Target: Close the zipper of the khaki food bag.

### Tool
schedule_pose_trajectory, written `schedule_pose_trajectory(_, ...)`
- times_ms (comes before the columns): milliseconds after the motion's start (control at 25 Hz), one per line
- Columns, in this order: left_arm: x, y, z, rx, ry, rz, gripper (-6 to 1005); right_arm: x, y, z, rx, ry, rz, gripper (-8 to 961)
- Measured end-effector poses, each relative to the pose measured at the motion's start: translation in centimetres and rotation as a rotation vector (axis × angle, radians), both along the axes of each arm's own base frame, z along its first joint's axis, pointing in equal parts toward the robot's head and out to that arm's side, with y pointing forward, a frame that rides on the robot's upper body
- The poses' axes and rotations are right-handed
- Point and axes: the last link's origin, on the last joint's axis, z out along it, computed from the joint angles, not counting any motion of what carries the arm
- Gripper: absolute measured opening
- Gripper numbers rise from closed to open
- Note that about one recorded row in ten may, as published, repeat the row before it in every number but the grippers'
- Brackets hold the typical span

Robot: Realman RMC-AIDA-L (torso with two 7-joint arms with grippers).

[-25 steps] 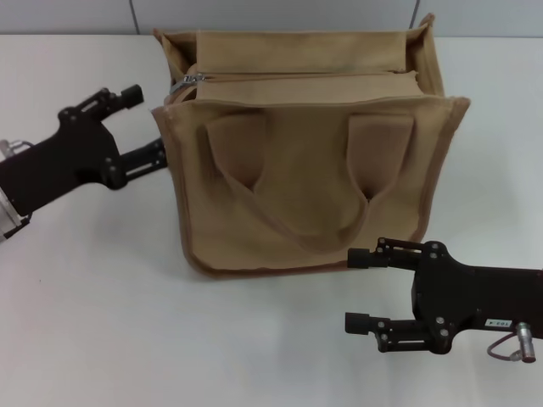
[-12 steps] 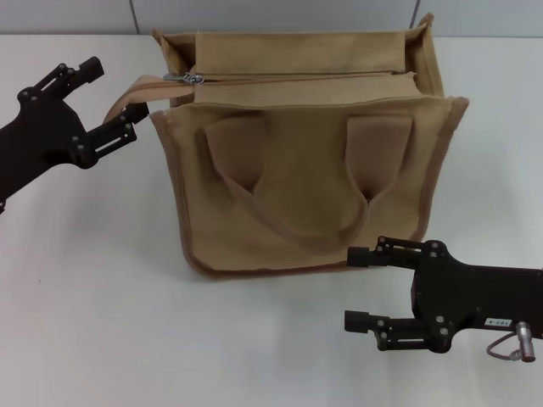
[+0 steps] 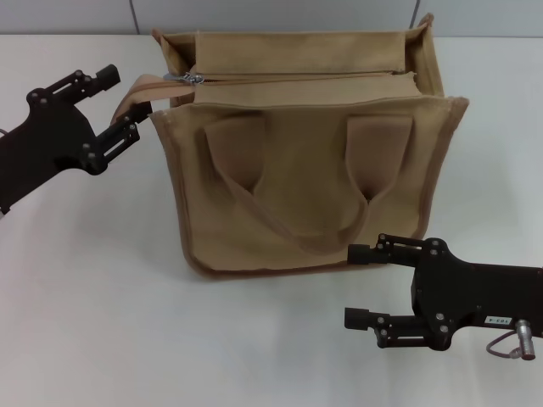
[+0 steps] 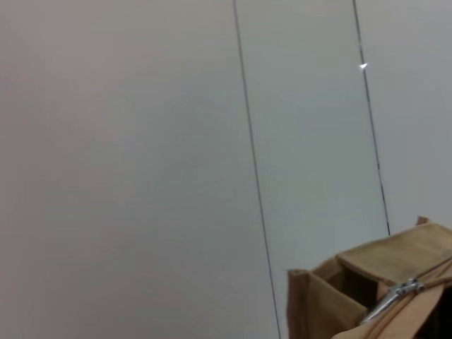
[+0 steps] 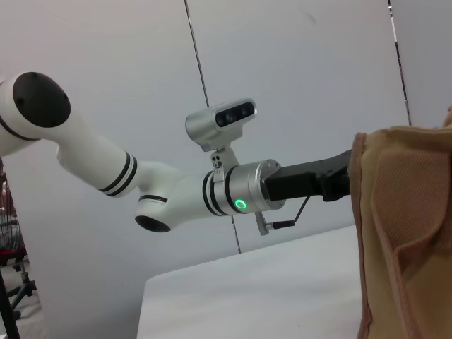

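Boxy tan canvas food bag (image 3: 310, 153) with darker brown piping standing upright on the white tabletop (image 3: 102, 322), far of centre, one wide loop handle hanging down the near face. Long khaki-taped zipper (image 3: 297, 78) running across the top panel, small silver slider and pull tab (image 3: 188, 79) sitting at the robot's-left end of the line. In the left wrist view, the same silver slider (image 4: 397, 293) at the bag's corner, grey wall panels (image 4: 141, 141) behind.

Left gripper (image 3: 119, 106) just beside the bag's upper left corner — black fingers still apart but closing, with a loose khaki strap end (image 3: 136, 93) passing between them; cannot tell whether touching. Right gripper (image 3: 361, 287) low on the table in front of the bag's near right corner, fingers parted and holding nothing — close to the bottom edge, apart from it.

In the right wrist view, white left arm (image 5: 106, 169) with a glowing green ring reaching behind the bag's brown-piped side (image 5: 402, 233).
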Motion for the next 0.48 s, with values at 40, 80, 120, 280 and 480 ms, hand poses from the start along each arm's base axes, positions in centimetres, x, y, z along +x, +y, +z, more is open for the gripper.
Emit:
schedule_pose_trajectory(40, 0.04, -0.10, -0.08, 0.005, 0.004, -0.008, 671, 0.00, 0.00, 0.00, 0.000, 0.000, 0.000, 766)
schedule_pose_trajectory(80, 0.08, -0.18, -0.11, 0.010, 0.006, -0.014, 651, -0.01, 0.00, 0.01, 0.000, 0.000, 0.000, 766)
schedule_pose_trajectory(120, 0.13, -0.26, -0.13, 0.015, 0.008, -0.021, 630, -0.01, -0.01, 0.01, 0.000, 0.001, 0.001, 766)
schedule_pose_trajectory(280, 0.26, -0.42, -0.15, 0.015, 0.008, -0.035, 546, -0.09, -0.09, 0.07, -0.004, 0.008, 0.005, 766)
schedule_pose_trajectory(480, 0.35, -0.64, -0.11, 0.013, 0.002, -0.047, 258, -0.30, -0.31, 0.29, -0.010, 0.032, 0.012, 766)
